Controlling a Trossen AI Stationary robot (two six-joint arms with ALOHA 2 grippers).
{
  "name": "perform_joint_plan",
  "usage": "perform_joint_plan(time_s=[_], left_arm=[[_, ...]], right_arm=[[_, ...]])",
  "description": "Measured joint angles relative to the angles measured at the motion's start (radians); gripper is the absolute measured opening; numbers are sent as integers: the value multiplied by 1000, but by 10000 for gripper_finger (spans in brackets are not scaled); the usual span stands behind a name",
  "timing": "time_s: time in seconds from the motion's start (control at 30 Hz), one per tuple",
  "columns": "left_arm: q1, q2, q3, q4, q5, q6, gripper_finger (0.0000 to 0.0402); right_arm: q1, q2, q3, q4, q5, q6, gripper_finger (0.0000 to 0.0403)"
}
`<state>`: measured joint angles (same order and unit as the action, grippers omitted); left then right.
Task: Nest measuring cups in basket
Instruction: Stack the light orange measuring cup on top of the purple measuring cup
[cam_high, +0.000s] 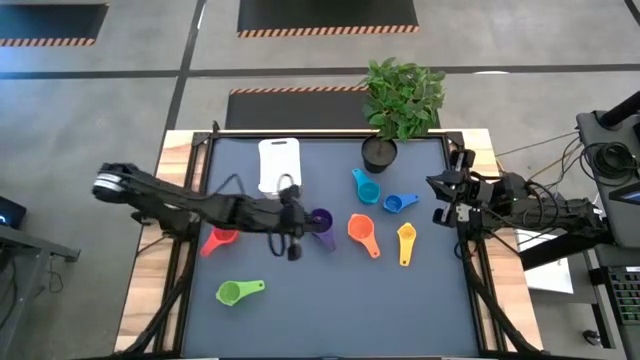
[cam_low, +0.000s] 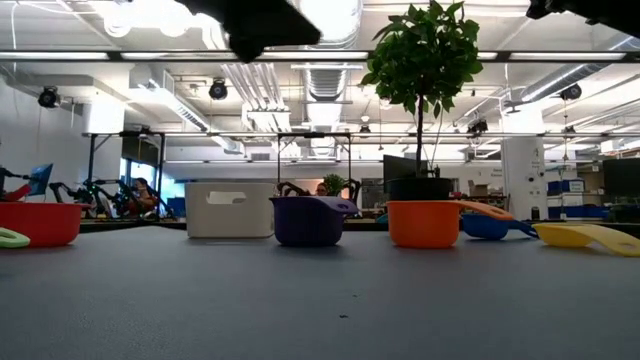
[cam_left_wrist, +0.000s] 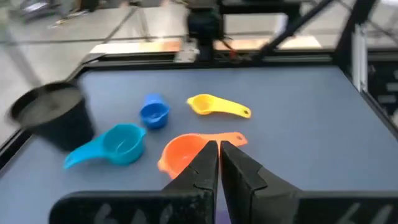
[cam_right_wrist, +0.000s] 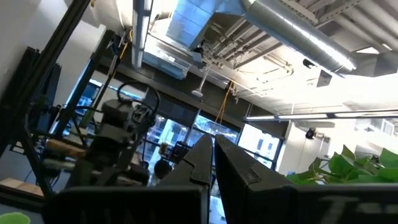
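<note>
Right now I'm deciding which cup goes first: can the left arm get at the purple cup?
Probably yes. The left gripper, shut and empty, hangs just beside the purple cup, with bare mat around the cup and the orange cup close by.

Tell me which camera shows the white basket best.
The high view: the basket shows from above, whole but for the corner under the left arm, at the mat's far edge. The low view shows only its side wall, behind the purple cup. Neither wrist view shows it.
</note>
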<state>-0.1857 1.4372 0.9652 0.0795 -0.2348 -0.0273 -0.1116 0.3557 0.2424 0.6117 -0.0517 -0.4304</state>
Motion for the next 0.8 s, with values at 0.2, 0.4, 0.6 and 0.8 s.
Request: perform_joint_plan(time_s=[0.2,0.4,0.6,0.8], left_arm=[[38,179,146,-50,144,93,23],[65,328,271,-145,199,142,105],[64,470,417,-225,201,237,193],[73,598,551,-353,200,290,221]], right_arm=[[0,0,0,-1,0,13,9],[0,0,0,-3,0,41,9],[0,0,0,-13,0,66,9],[0,0,0,-31,0,60,9]])
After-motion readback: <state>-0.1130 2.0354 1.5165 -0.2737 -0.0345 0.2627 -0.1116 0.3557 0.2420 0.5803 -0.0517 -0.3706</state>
